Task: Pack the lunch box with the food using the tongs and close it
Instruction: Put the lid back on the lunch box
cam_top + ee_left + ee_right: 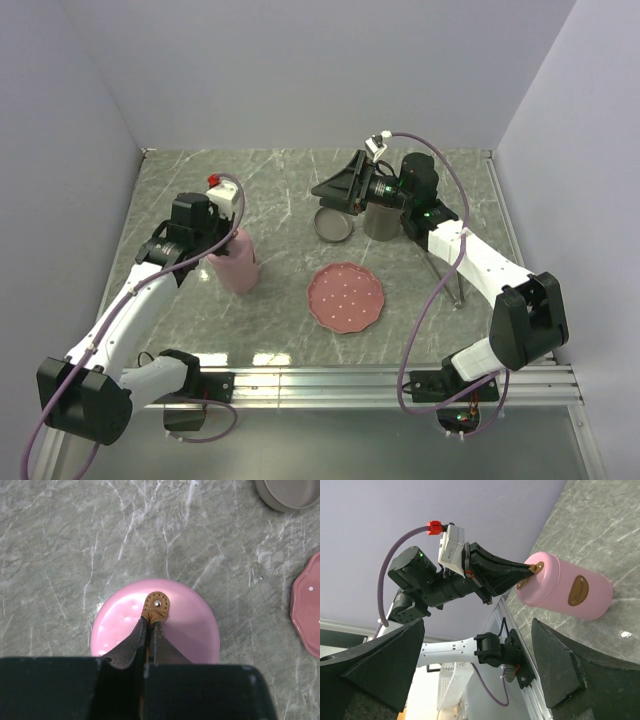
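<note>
At the table's [200, 185] left, the left end effector [148, 626] grips the brown tab [156, 607] atop the pink lunch box [237, 265]. The right end effector [340, 190] hangs open near the table's middle. An off-centre pull could topple the box.

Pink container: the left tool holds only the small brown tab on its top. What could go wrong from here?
1. The left tool is shut on the brown tab alone. Such a small hold could slip out under a pull.
2. The pink container stands upright and looks tall and narrow. A sideways pull at its top might tip it over.
</note>
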Robot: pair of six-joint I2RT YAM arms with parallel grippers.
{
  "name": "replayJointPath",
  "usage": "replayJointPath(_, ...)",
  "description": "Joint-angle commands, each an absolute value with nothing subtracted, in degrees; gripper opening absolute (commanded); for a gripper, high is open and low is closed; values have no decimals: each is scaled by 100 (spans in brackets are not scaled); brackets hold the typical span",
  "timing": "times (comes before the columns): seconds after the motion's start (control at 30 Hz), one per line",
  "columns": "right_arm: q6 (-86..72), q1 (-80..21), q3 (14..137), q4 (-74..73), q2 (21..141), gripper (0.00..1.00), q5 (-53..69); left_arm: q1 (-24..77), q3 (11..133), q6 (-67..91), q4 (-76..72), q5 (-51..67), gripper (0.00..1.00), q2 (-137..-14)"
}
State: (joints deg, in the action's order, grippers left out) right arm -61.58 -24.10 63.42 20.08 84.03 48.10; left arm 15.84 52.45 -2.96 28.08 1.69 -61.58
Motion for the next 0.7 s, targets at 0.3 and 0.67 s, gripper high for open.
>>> replayJointPath(0.3,-5512,-2338,6644,1767,8174,96,4878,1600,5352,-229,3462,650,39,-6135)
replayJointPath(0.67,-4572,-2224,7144,750,8138,98,4904,1600,6423,-237,3744,466,67,-6152)
